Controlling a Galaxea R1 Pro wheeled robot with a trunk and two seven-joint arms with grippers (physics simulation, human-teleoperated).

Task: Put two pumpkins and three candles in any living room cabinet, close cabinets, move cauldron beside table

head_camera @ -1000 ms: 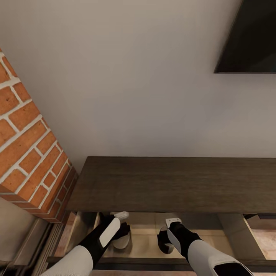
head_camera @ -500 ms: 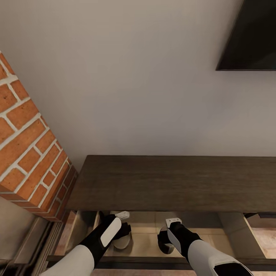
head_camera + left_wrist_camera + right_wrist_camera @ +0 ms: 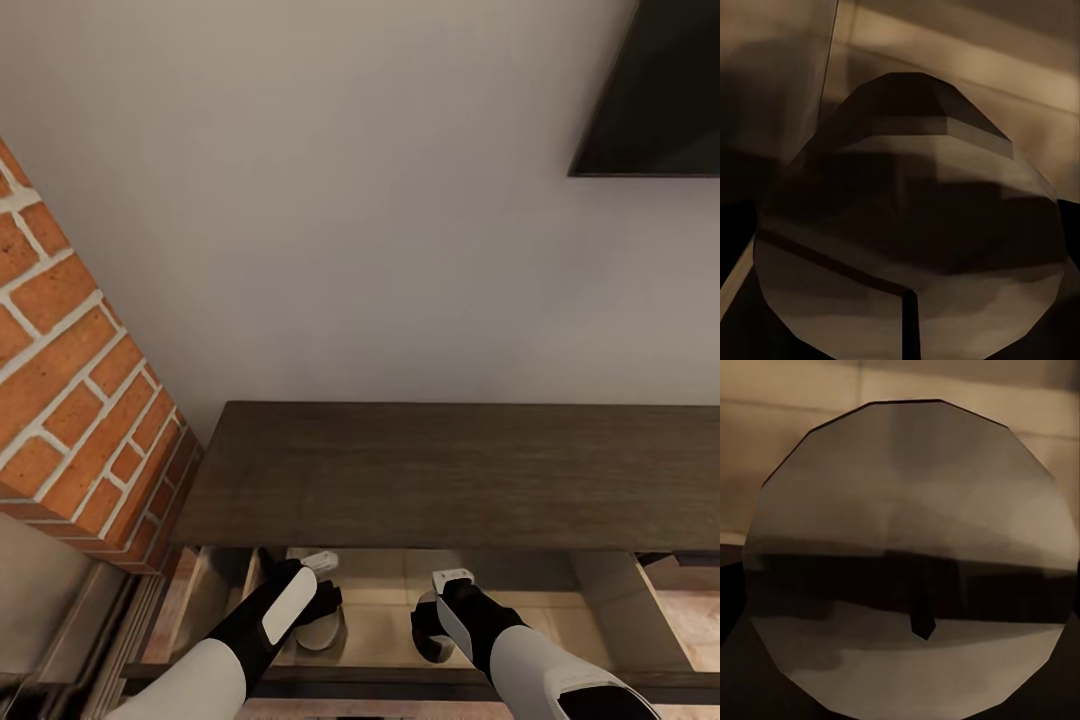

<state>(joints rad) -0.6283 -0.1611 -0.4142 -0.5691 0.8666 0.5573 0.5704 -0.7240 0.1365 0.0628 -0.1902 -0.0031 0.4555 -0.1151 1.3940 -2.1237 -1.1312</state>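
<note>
The dark-brown cabinet [image 3: 450, 470] stands against the wall, with one drawer [image 3: 380, 640] pulled out below its flat top. Both my arms reach down into that drawer. My left gripper [image 3: 318, 602] is over a pale candle [image 3: 322, 632] that leans to one side. That candle [image 3: 907, 217] sits very close in the left wrist view, with its dark wick showing. My right gripper [image 3: 440, 610] is on a second pale candle [image 3: 428, 628]. The round top and wick of that candle [image 3: 907, 562] face the right wrist camera. The candles and wrists hide all the fingers. Pumpkins and cauldron are out of view.
A red brick chimney breast [image 3: 70, 400] juts out at the cabinet's left end. A dark flat screen [image 3: 660, 90] hangs on the wall at upper right. The drawer's dark front rail [image 3: 400, 686] crosses just below my wrists. Another opening shows at the far right [image 3: 680, 600].
The whole head picture has drifted slightly, so the camera moved. Both arms and both candles keep their places in the drawer.
</note>
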